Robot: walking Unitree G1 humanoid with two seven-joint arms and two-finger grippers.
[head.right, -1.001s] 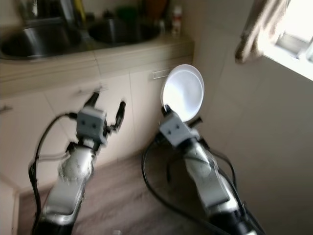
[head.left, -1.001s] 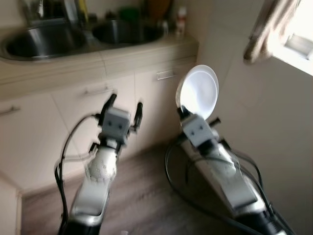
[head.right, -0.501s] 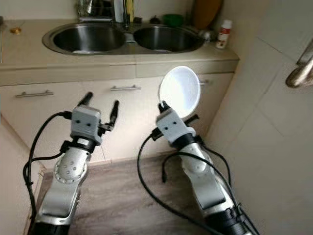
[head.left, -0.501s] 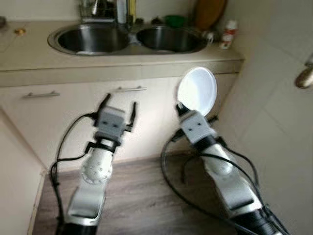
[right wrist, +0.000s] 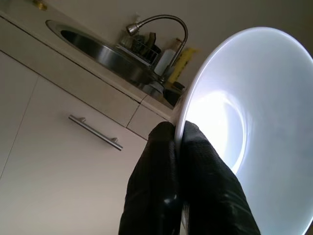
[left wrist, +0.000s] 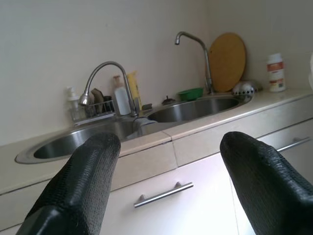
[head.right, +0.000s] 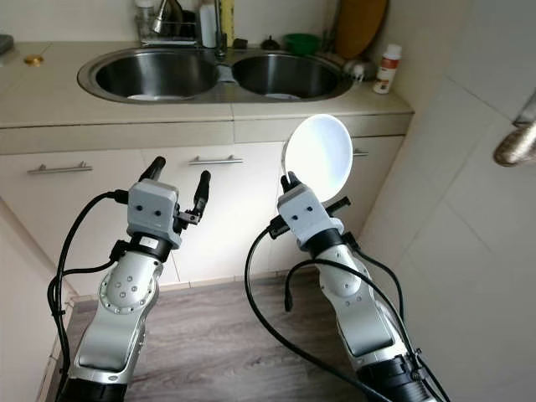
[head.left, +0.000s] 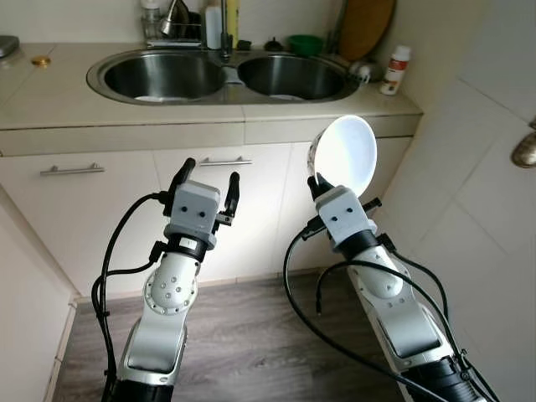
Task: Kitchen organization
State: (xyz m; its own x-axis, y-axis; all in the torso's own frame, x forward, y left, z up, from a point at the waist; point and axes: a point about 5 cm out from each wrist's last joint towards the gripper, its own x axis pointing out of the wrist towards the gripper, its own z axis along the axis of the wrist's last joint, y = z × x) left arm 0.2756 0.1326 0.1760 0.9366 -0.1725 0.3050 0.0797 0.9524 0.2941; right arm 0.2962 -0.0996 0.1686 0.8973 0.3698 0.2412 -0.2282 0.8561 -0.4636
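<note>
Presently, a white bowl (head.left: pixel 344 157) is held by its lower rim in the right gripper (head.left: pixel 313 182), fingers pinched tight on it, below and in front of the double sink (head.left: pixel 226 74). The bowl is carried on edge, hollow facing the robot, probably so that only the rim need be gripped during transport. The left gripper (head.left: pixel 207 180) is kept spread and empty before the cupboard doors under the sink, apparently in reserve. From the right wrist view, the pinch of the fingers (right wrist: pixel 195 161) across the rim is confirmed. From the left wrist view, a round wooden board (left wrist: pixel 227 61) leaning behind the sink is shown.
</note>
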